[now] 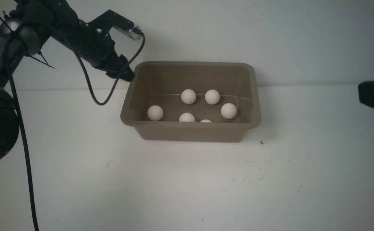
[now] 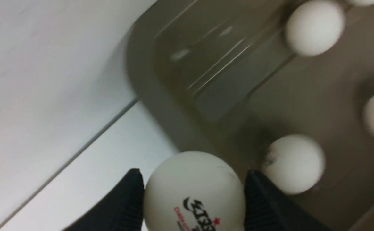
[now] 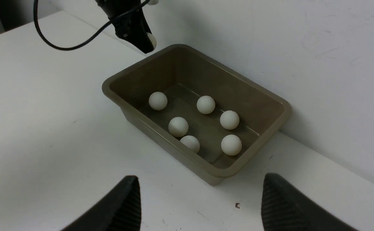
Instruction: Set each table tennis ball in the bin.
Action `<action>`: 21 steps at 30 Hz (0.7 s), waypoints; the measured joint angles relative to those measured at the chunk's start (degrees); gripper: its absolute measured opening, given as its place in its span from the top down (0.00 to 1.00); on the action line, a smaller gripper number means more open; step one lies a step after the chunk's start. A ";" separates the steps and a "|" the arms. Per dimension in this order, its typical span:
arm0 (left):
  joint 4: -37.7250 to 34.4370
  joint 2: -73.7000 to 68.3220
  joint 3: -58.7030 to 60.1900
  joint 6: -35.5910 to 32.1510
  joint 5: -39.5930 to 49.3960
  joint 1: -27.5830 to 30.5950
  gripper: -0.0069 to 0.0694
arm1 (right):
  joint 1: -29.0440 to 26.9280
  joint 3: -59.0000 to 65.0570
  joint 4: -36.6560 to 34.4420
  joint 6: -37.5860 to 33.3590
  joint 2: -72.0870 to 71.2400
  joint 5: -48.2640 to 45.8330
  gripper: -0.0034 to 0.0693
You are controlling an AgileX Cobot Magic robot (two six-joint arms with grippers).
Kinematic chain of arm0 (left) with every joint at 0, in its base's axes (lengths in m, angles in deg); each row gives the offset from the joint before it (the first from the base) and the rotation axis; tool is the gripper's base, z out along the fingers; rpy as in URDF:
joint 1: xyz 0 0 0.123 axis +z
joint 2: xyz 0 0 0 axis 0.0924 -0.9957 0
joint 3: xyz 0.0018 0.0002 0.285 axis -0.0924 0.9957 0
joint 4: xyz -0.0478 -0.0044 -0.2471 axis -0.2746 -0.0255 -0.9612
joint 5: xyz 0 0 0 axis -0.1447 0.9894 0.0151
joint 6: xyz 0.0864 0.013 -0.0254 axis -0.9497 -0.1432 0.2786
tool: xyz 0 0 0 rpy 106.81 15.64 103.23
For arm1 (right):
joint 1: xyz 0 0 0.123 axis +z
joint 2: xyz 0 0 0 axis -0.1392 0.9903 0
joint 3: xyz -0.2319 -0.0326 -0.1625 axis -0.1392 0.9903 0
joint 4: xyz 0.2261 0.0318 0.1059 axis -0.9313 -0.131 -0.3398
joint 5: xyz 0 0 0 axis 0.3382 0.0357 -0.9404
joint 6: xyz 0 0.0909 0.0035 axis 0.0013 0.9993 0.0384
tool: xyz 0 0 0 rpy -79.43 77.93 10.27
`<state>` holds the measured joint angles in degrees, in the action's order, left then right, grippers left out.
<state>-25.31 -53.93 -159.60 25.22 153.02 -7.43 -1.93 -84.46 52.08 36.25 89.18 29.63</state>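
A printed table tennis ball (image 2: 195, 192) is gripped between the jaws of the left gripper (image 1: 129, 75), held at the bin (image 1: 191, 131)'s far left corner, about over the rim. If released here, it may be struck off the rim and lost onto the desk (image 1: 78, 179). Six balls (image 3: 178, 126) are already lying inside. The right gripper (image 3: 199, 205)'s jaws are spread wide, empty.

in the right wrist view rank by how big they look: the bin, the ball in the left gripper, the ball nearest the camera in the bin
1. bin, largest by far.
2. nearest ball in the bin.
3. held ball in the left gripper; it is farther away and partly hidden, so it only looks smaller.
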 joint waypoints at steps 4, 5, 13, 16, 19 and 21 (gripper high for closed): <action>-6.84 0.00 -0.07 -3.56 1.60 -0.77 0.44 | 0.00 0.00 0.00 0.00 0.00 0.00 0.32; -9.30 0.00 -0.07 -4.97 2.21 -0.90 0.44 | 0.00 0.00 0.00 0.00 0.00 0.00 0.32; -13.98 -3.61 -0.33 -10.29 5.31 -2.68 0.44 | 0.00 0.00 0.00 0.00 0.00 0.00 0.32; -13.99 -4.54 -0.33 -13.12 6.03 -3.82 0.42 | 0.00 0.00 0.00 0.00 0.00 0.00 0.32; -14.15 -4.30 -0.46 -13.01 5.96 -4.33 0.30 | 0.00 0.00 -0.05 -0.06 0.00 0.00 0.32; -13.87 -3.98 -1.30 -11.22 5.96 -4.24 0.24 | 0.00 0.00 -0.05 -0.16 0.00 0.00 0.32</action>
<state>-39.18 -57.91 -160.90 14.00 158.98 -11.67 -1.93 -84.46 52.02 36.09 89.18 29.63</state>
